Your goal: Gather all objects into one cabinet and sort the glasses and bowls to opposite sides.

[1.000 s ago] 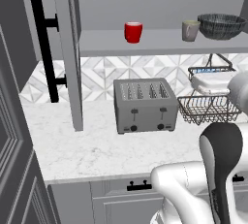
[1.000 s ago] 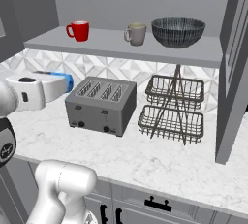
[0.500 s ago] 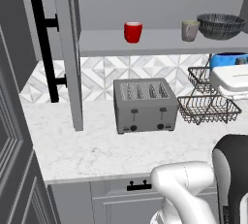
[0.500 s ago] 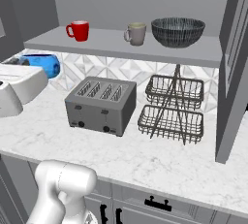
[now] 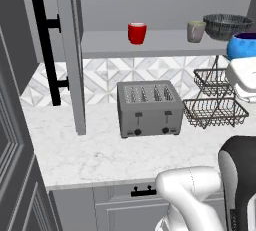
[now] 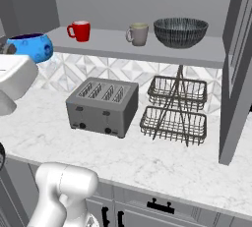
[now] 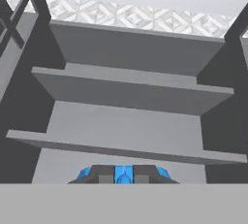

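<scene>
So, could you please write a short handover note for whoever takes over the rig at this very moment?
Gripper: fingers shut on the blue bowl, carried in the air at shelf height, off the red-cup end of the shelf.
On the cabinet shelf: red cup, then grey-beige mug, then dark grey bowl at the far end.
Done: three of four things on the shelf, blue bowl picked up.
Left: set the blue bowl by the dark grey bowl, cups at the other end.

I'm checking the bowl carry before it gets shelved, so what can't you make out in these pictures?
- Blue bowl: right side cut off by the left base view's frame edge.
- Blue bowl's underside, right base view: hidden behind the robot's white hand.
- Gripper: hand view shows shut tips on blue; the bowl's rim is too cropped to judge.
</scene>
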Controlling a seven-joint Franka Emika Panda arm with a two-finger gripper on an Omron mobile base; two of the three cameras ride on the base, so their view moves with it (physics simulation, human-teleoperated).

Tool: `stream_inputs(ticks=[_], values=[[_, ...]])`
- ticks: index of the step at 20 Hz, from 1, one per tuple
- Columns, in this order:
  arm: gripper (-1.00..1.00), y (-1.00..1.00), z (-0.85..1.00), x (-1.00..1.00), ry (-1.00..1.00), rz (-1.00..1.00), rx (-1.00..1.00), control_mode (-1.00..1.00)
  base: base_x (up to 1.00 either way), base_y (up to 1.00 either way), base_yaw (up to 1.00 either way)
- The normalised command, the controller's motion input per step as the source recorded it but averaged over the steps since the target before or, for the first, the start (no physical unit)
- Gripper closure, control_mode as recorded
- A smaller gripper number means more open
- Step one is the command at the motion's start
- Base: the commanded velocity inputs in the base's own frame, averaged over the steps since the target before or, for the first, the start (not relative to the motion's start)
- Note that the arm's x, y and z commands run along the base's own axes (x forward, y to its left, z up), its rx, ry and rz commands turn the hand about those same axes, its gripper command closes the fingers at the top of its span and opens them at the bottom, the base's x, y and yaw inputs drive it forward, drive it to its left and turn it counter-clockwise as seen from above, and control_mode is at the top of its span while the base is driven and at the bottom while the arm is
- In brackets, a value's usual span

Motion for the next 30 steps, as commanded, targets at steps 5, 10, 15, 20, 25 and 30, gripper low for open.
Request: stream_inputs(ticks=[5,10,15,20,25,30], values=[[1.0,0.0,-0.01,0.52,-0.2,0.0,0.0,-1.0,0.0,0.0,0.0],[1.0,0.0,-0.11,0.6,-0.09,0.0,0.0,-1.0,0.0,0.0,0.0],[1.0,0.0,-0.03,0.66,-0.05,0.0,0.0,-1.0,0.0,0.0,0.0],[1.0,0.0,0.0,0.67,-0.05,0.03,0.0,-1.0,0.0,0.0,0.0],[1.0,0.0,-0.12,0.57,-0.01,0.05,0.0,-1.0,0.0,0.0,0.0],[1.0,0.0,-0.29,0.63,0.0,0.06,0.0,-1.0,0.0,0.0,0.0]])
